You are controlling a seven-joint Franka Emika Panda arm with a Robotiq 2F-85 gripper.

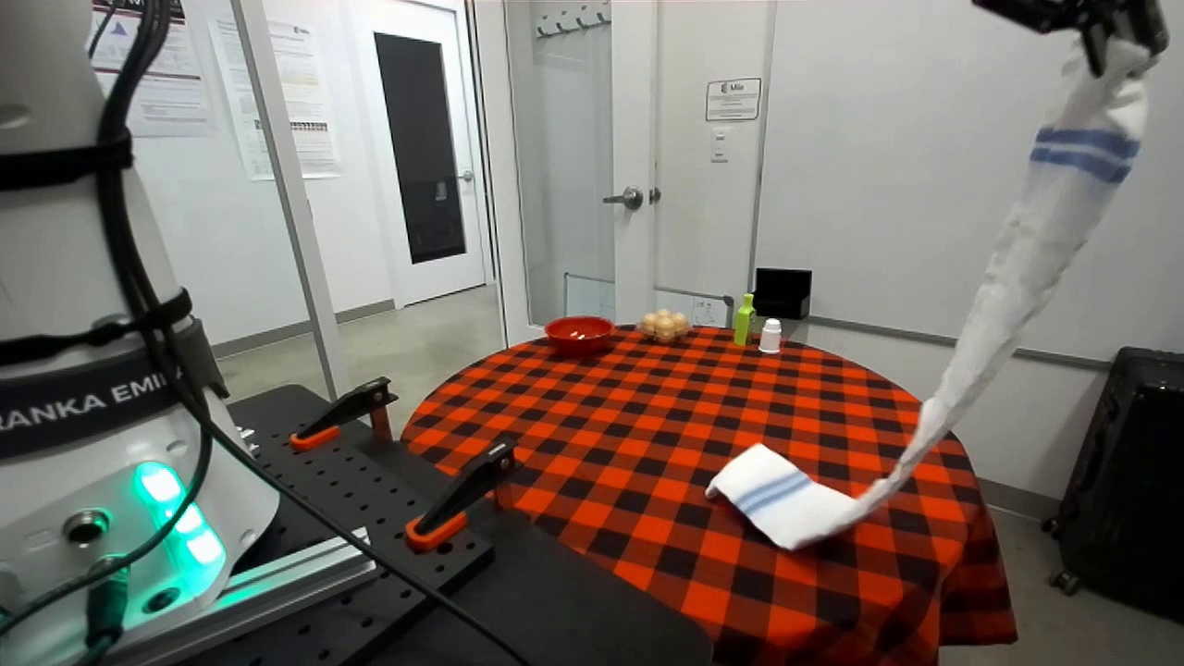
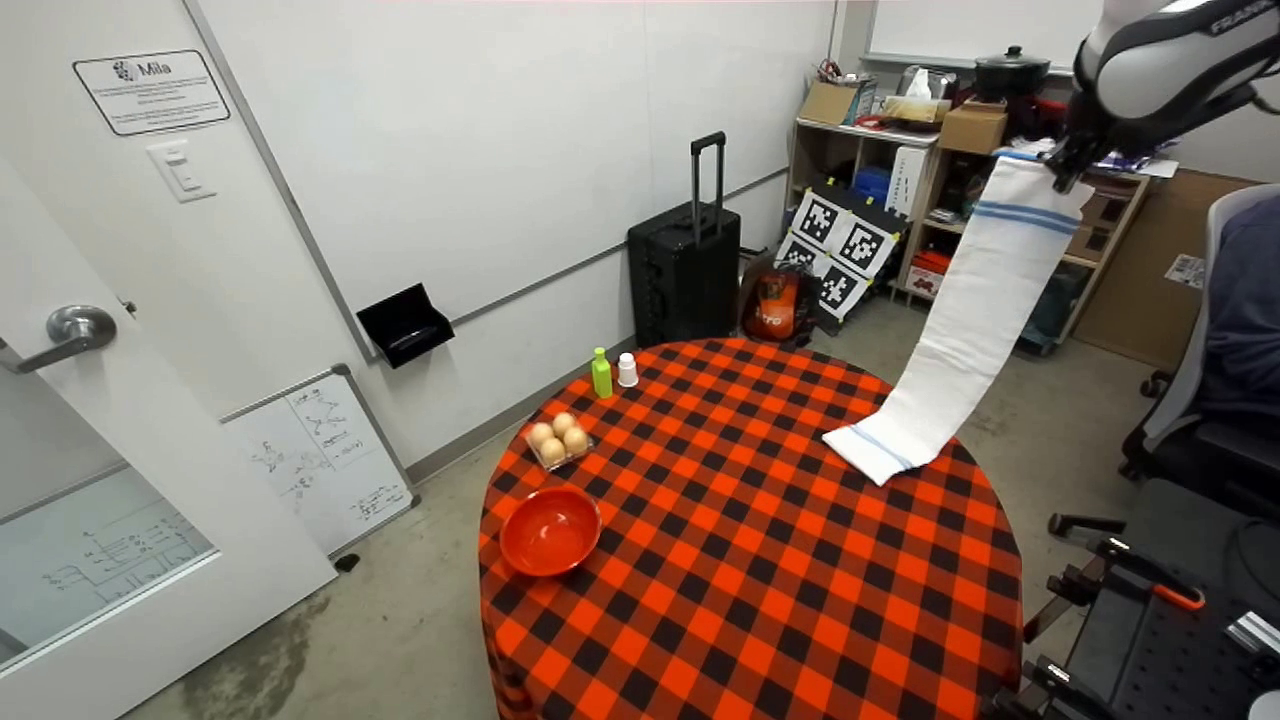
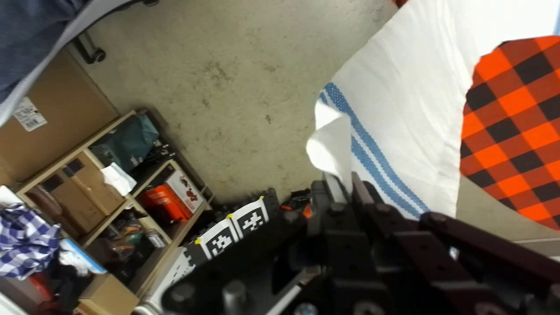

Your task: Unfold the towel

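Towel (image 2: 975, 300), white, blue-striped: upper end pinched in end effector (image 3: 346, 188), length slanting below it, lower end on table (image 2: 750, 520).

A blue-striped white towel (image 1: 1022, 268) hangs from the end effector (image 1: 1125, 54) in an exterior view, slanting down to its lower end, which lies on a round table (image 1: 629, 416) draped in red-and-black checked cloth (image 1: 971, 592). A red bowl (image 1: 580, 347), eggs (image 1: 664, 324), a green bottle (image 1: 745, 324) and a small white container (image 1: 770, 337) sit toward the back. Green lights (image 1: 188, 519) glow on the robot's base (image 1: 74, 490) in the left foreground.
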